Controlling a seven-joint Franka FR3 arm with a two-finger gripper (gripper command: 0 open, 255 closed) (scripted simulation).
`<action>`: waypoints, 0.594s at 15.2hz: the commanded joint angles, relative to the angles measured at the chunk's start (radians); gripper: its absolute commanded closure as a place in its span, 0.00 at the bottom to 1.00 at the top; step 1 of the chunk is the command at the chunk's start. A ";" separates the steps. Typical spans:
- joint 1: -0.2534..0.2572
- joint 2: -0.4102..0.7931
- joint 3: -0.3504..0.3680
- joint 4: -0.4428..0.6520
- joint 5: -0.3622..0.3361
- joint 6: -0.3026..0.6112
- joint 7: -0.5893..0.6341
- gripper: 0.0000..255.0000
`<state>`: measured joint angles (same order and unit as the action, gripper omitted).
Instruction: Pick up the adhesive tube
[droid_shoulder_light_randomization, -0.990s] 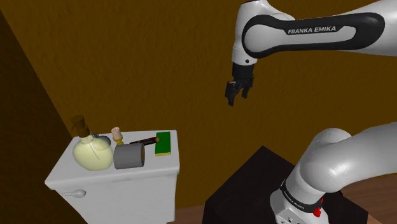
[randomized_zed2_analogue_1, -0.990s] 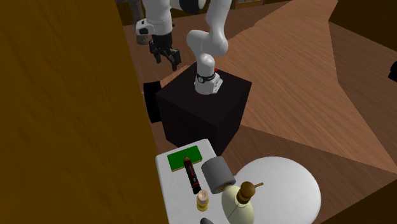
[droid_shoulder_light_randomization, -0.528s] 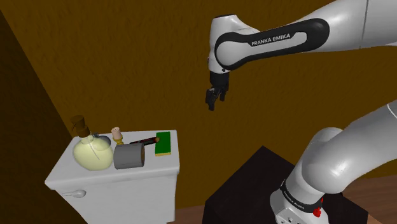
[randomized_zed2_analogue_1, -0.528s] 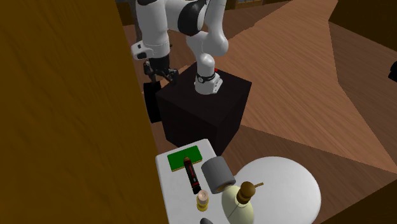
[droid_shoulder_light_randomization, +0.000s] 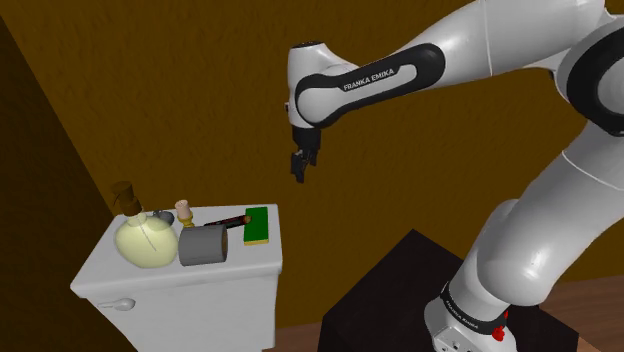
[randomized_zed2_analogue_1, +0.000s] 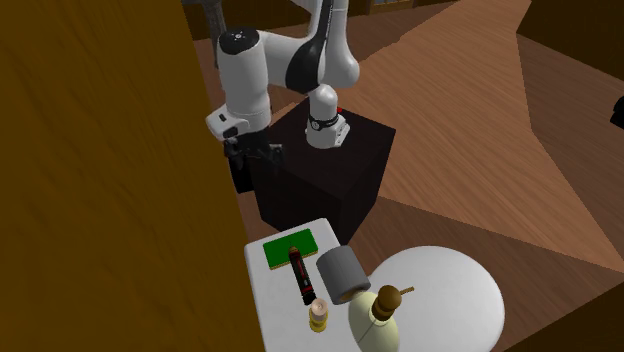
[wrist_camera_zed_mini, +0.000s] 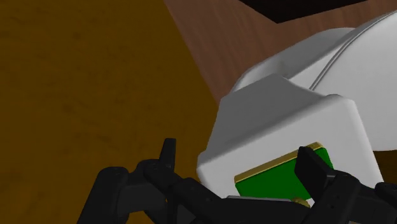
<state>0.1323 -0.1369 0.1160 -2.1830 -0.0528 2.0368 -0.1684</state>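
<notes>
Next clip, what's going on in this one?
A white robot arm is set to pick up the dark red tube, which lies on a white toilet tank beside a green sponge and a grey cylinder. The gripper hangs open in the air short of the tank, holding nothing.

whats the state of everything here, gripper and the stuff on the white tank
black two-finger gripper: open, empty, in the air
black and red adhesive tube: lying flat, not held
grey cylinder: on its side
round yellow bottle: upright, stoppered
green pad: lying flat
</notes>
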 joint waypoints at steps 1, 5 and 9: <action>0.015 0.060 0.015 0.034 -0.010 0.032 -0.024 0.00; 0.045 0.186 0.045 0.123 -0.039 0.076 -0.068 0.00; 0.077 0.308 0.074 0.220 -0.075 0.108 -0.107 0.00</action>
<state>0.1990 0.1436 0.1808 -1.9851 -0.1184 2.1367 -0.2683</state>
